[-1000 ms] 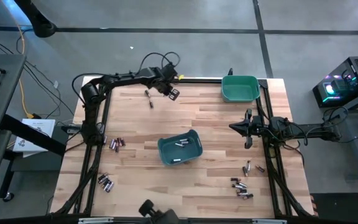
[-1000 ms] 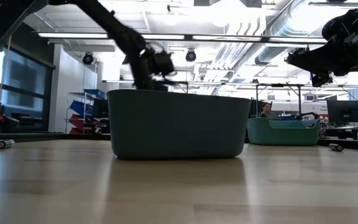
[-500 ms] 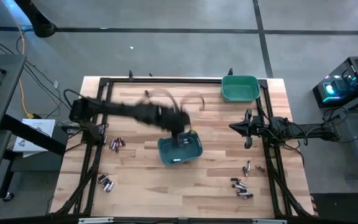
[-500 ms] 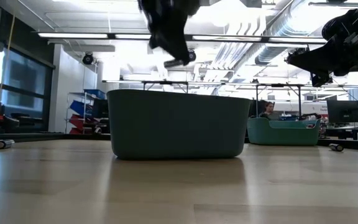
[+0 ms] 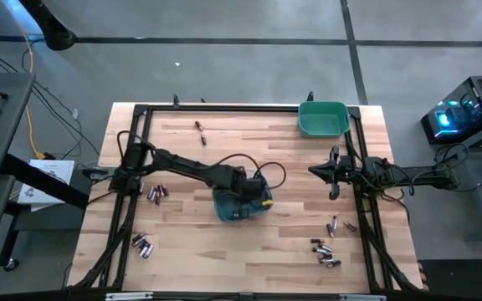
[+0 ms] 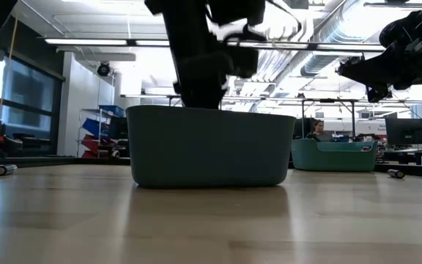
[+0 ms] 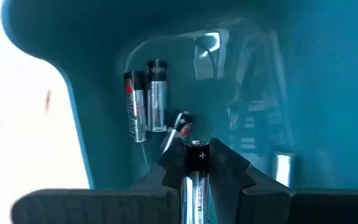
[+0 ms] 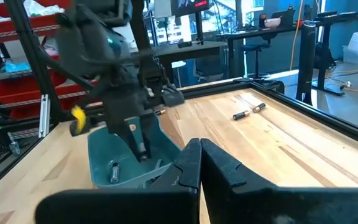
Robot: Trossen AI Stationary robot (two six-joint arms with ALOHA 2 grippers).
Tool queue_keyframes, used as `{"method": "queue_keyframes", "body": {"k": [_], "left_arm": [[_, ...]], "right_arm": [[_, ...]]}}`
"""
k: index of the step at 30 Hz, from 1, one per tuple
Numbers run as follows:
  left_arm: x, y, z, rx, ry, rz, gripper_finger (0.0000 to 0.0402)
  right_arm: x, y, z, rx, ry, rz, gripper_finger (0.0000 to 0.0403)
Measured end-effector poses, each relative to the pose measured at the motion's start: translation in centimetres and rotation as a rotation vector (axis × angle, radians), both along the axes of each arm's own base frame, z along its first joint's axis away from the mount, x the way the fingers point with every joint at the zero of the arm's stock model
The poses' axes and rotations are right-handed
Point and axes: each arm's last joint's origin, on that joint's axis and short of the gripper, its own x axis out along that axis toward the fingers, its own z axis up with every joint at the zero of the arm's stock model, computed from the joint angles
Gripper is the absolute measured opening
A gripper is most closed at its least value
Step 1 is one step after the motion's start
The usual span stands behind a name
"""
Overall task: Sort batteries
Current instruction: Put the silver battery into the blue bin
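The left hand point(image 7: 196, 163) gripped a silvery battery point(image 7: 196, 180) between nearly closed fingers, down inside the teal bin point(image 5: 243, 203) at mid-desk; its lower end was cut off. The right hand point(image 8: 200, 163) hung shut.

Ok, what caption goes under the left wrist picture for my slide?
Left end effector holding a battery over the teal bin, where other batteries already lie.

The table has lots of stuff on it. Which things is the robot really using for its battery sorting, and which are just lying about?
For the job:
- left claw, shut on a battery
- teal bin beneath it
- green bin
- loose batteries on the table

Just lying about:
- cables on the floor
- computer with lights
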Motion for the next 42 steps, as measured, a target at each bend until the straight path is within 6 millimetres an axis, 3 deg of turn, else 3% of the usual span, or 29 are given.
{"method": "queue_keyframes", "body": {"k": [9, 19, 24, 29, 33, 36, 42], "left_arm": [[0.4, 1.0, -1.0, -0.019, 0.021, -0.015, 0.0058], [0.4, 1.4, -0.5, -0.032, 0.003, -0.024, 0.0148], [-0.2, 2.3, 2.9, -0.027, -0.093, -0.003, 0.0168], [-1.7, 2.0, 8.4, -0.038, -0.268, -0.013, 0.0168], [-3.6, -0.1, 12.6, -0.026, -0.408, -0.052, 0.0165], [-5.3, -2.7, 14.6, 0.036, -0.477, -0.036, 0.0163], [-9.7, -7.4, 15.4, 0.092, -0.413, 0.046, 0.0162]], "right_arm": [[0.0, 0.0, 0.0, 0.000, 0.003, 0.000, 0.0000], [0.0, 0.0, 0.0, 0.000, 0.003, 0.000, 0.0000], [0.0, 0.0, 0.0, 0.000, 0.003, 0.000, 0.0000], [0.0, 0.0, 0.0, 0.000, 0.004, 0.000, 0.0000], [0.0, 0.0, 0.0, 0.000, 0.004, 0.000, 0.0000], [0.0, 0.0, 0.0, 0.000, 0.005, 0.001, 0.0000], [0.0, 0.0, 0.0, 0.000, 0.004, 0.001, 0.0000]]}}
